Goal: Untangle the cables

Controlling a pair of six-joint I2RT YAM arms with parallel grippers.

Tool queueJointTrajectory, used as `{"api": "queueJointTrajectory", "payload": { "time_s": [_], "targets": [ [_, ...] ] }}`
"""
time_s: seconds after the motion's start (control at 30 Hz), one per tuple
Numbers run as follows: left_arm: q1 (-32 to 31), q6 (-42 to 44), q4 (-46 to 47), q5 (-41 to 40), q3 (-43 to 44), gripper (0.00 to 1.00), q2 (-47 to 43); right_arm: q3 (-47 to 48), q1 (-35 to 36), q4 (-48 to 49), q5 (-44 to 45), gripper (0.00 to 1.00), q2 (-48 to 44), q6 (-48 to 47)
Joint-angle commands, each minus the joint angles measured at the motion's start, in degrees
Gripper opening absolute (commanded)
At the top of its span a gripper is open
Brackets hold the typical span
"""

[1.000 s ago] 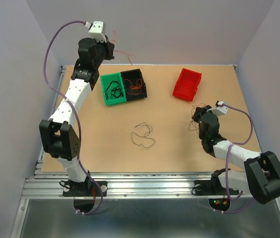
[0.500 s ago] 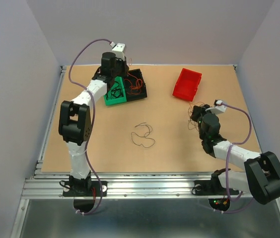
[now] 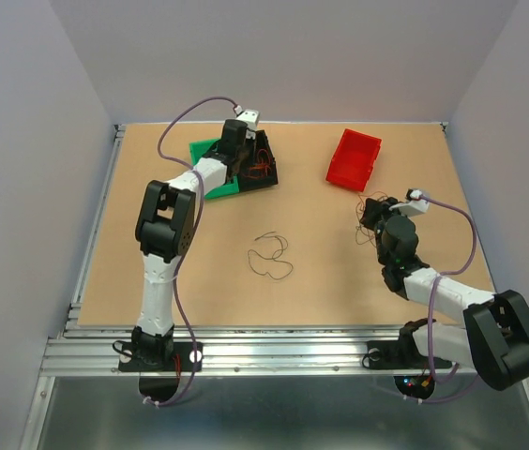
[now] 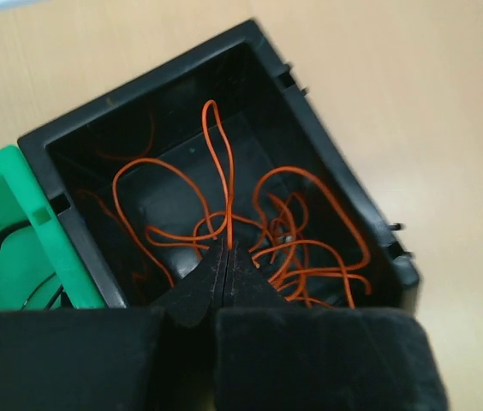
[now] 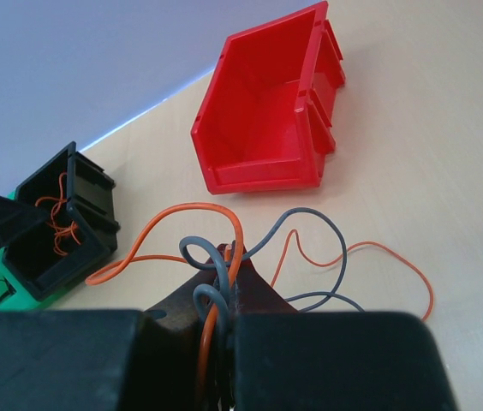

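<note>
My left gripper is over the black bin, its jaws shut on a thin orange wire that loops up from the tips. Several more orange wires lie in that bin. My right gripper is held above the table at the right, shut on an orange wire and a grey wire tangled together. A loose dark wire lies at mid-table.
A green bin with black wires stands left of the black bin and also shows in the left wrist view. A red bin, empty, lies tilted at the back right and also shows in the right wrist view.
My left arm has swung from high at the back left down to the black bin, carrying the orange wire. The right arm has barely moved.
</note>
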Motion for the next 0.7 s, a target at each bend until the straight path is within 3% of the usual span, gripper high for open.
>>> {"api": "queueJointTrajectory", "payload": {
  "time_s": [0.0, 0.1, 0.17, 0.23, 0.27, 0.3, 0.4, 0.57, 0.6, 0.67],
  "targets": [
    [0.47, 0.16, -4.11, -3.59, 5.35, 0.00, 2.02, -1.69, 0.21, 3.49, 0.42, 0.01, -1.41, -0.86],
    [0.38, 0.77, -8.41, -1.75, 8.43, 0.00, 3.61, -1.69, 0.30, 3.49, 0.50, 0.01, -1.41, -0.77],
    [0.38, 1.21, -10.62, -0.95, 11.24, 0.06, 5.28, -1.60, 0.21, 3.49, 0.42, 0.01, -1.24, -0.68],
    [0.47, 2.78, -13.96, 0.89, 14.39, 0.18, 6.69, -1.34, 0.21, 3.49, 0.15, 0.00, -0.89, -0.68],
    [0.47, 3.23, -14.58, 1.24, 14.67, 0.39, 6.69, -1.16, 0.21, 3.41, -0.11, 0.01, -0.71, -0.86],
    [0.47, 3.15, -14.50, 1.25, 14.15, 0.46, 6.17, -0.99, 0.21, 3.41, -0.55, 0.01, -0.45, -1.21],
    [0.55, 3.50, -8.63, 2.21, 6.79, 0.60, 0.39, 0.68, 0.21, 3.41, -4.14, 0.00, 1.30, -3.13],
    [-0.06, 5.25, 3.06, 5.54, -8.22, 0.76, -13.85, 4.90, 0.30, 3.41, -24.51, 0.01, 5.00, -10.69],
    [-0.15, 5.95, 4.47, 6.42, -10.27, 0.86, -15.96, 5.43, 0.38, 3.49, -26.72, 0.01, 5.35, -11.14],
    [-1.64, 8.49, 9.12, 8.53, -16.92, 0.88, -22.46, 6.48, 0.47, 3.49, -35.77, 0.01, 6.05, -12.19]
  ]
}}
